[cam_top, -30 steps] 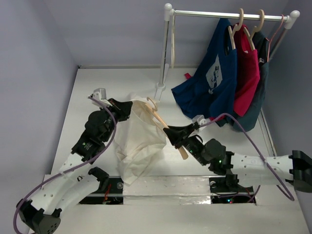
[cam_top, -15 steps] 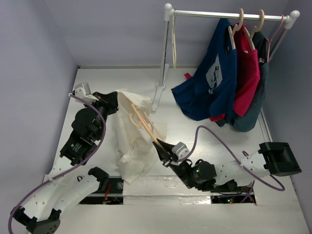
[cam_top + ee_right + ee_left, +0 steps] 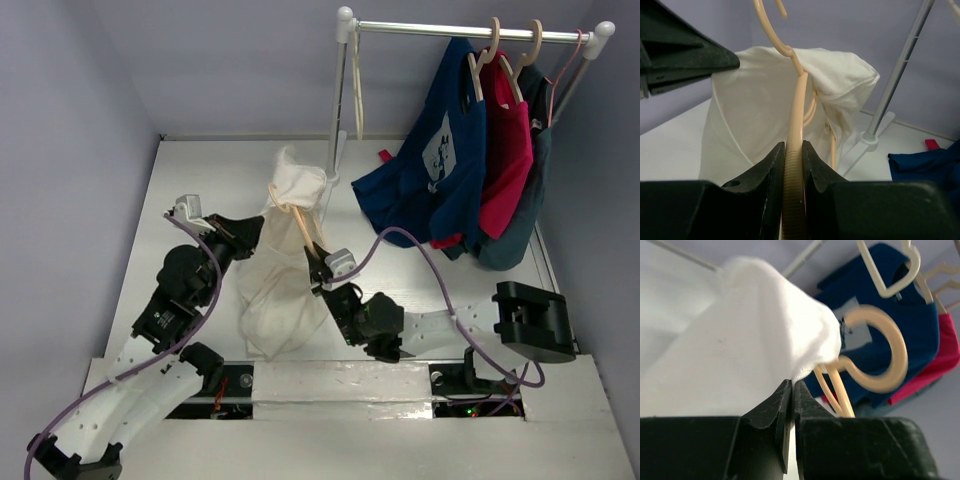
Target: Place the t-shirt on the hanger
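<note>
Cream t-shirt [image 3: 272, 285] half over the wooden hanger [image 3: 298, 222], lifted above the table [image 3: 200, 170].
The left pincer [image 3: 792, 386] is closed tight on the shirt's hemmed edge; the right pincer [image 3: 793, 147] clamps one hanger arm, hook clear of the cloth. Best done, I judge, by holding the hanger steady and drawing the edge down over the far shoulder without snagging the hook.

Even soft overhead light, faint shadows, wrist-view foregrounds blurred
</note>
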Motion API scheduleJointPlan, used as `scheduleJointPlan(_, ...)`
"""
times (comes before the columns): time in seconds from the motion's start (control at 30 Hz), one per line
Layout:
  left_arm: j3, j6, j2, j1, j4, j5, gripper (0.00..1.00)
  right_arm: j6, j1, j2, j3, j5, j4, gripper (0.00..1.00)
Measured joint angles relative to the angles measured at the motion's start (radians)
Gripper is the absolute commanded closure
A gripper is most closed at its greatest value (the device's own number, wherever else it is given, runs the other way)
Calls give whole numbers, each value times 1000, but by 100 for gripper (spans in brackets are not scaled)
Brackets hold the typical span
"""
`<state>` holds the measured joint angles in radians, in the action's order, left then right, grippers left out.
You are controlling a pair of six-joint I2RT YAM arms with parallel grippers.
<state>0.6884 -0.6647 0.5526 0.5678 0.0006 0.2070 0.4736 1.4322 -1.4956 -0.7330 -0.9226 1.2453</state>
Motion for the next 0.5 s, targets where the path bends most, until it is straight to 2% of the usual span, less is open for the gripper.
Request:
scheduleJointPlan(0.17, -76, -52, -10, 40, 40, -83, 100, -85, -69, -83, -49, 22, -8, 100)
scheduleJointPlan(0.33, -79, -66, -31, 114, 60, -97, 100, -286, -156, -91, -74, 116, -10, 100)
scheduleJointPlan(0.47, -74, -58, -59, 132, 36, -98, 100, -431, -201, -91, -87, 211, -10, 100)
scheduleJointPlan(0.5, -69, -54, -62, 132, 21, -97, 95, -462, -209, -91, -89, 234, -10, 100)
